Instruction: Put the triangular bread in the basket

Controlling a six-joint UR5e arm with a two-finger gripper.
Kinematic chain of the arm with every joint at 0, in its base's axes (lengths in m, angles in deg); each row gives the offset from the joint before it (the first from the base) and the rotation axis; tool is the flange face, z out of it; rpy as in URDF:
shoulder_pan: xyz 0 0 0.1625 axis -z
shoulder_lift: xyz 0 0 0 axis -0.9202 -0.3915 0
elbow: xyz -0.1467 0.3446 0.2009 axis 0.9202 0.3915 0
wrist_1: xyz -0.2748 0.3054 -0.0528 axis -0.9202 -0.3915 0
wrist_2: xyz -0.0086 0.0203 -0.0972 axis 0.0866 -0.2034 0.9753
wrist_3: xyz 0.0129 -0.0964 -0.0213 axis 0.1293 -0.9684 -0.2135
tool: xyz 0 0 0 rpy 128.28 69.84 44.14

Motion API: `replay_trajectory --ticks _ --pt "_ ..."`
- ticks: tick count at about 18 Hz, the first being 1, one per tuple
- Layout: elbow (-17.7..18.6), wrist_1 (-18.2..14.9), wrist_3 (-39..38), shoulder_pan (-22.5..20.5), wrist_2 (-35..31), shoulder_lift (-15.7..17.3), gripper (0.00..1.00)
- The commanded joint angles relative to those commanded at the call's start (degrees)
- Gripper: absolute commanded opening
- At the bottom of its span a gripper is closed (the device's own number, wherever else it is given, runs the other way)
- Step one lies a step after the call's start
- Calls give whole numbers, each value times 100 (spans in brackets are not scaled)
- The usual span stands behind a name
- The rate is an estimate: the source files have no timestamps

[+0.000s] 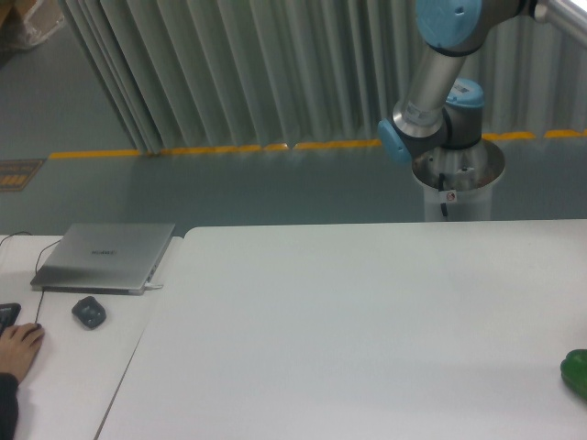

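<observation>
The triangular bread is out of view, and so is the basket. My gripper does not show in the camera view either. Only part of the arm shows: its grey base pedestal (457,188) behind the table's far edge, and blue-capped joints (448,18) running up and out of the frame at the top right.
A shiny green rounded object (576,371) is cut off by the right edge of the picture. On the left table lie a closed silver laptop (105,257), a dark mouse (89,313) and a person's hand (18,348).
</observation>
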Motion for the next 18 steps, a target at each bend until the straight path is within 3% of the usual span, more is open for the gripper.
replay_trajectory --ticks 4,8,13,14,16,18 --pt "114 -62 -35 219 35 176 100" --pt "535 -166 -62 737 -61 404 100" --pt "1159 -263 9 940 18 738 100" --pt "1221 -455 9 993 18 747 100" --pt "1152 -1140 9 1037 96 844 100" --pt "1134 -1633 -9 1073 761 1036 100"
